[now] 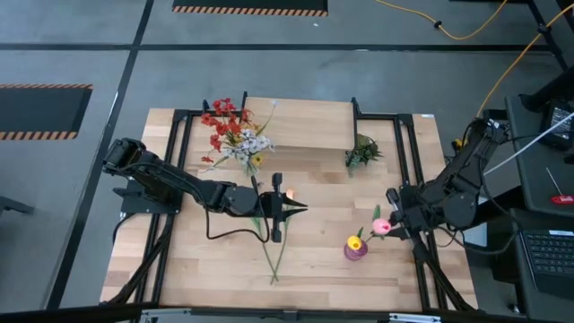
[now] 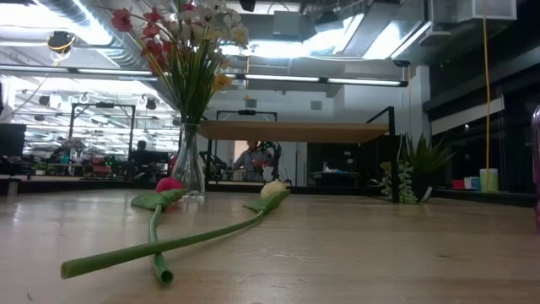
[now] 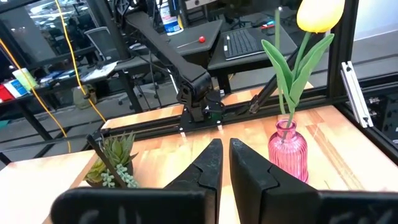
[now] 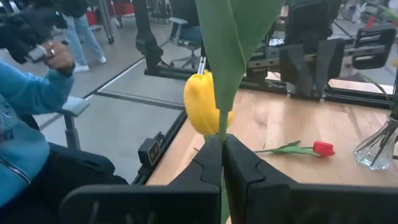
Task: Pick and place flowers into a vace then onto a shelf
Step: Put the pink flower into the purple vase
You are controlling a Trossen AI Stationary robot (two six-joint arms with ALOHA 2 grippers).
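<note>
A pink vase (image 1: 355,249) stands upright near the table's right front and holds a yellow tulip (image 3: 320,14). My right gripper (image 1: 391,222) is just right of that vase, shut on a green stem; a pink tulip head (image 1: 381,226) shows at its fingertips. My left gripper (image 1: 303,208) hovers shut and empty above mid-table. Below it lie two loose tulips (image 2: 169,245), flat on the wood, one red (image 4: 323,148) and one pale (image 2: 272,190). A clear vase (image 2: 190,165) with the red, white and yellow sprays (image 1: 235,133) stands on the table beside the shelf (image 1: 300,124). My right gripper pinches the tulip's green stem (image 4: 221,127) between its two fingers, just below a broad leaf (image 4: 233,37). The stem rises upright out of the fingers and is lifted clear of the table. Its flower head lies outside the right wrist view.
A small green leafy sprig (image 1: 363,152) stands by the shelf's right end. Black frame rails (image 1: 408,161) run along both sides of the table. A person in a blue sleeve (image 4: 28,106) sits beyond the table's edge. Bare wood lies in front of the pink vase.
</note>
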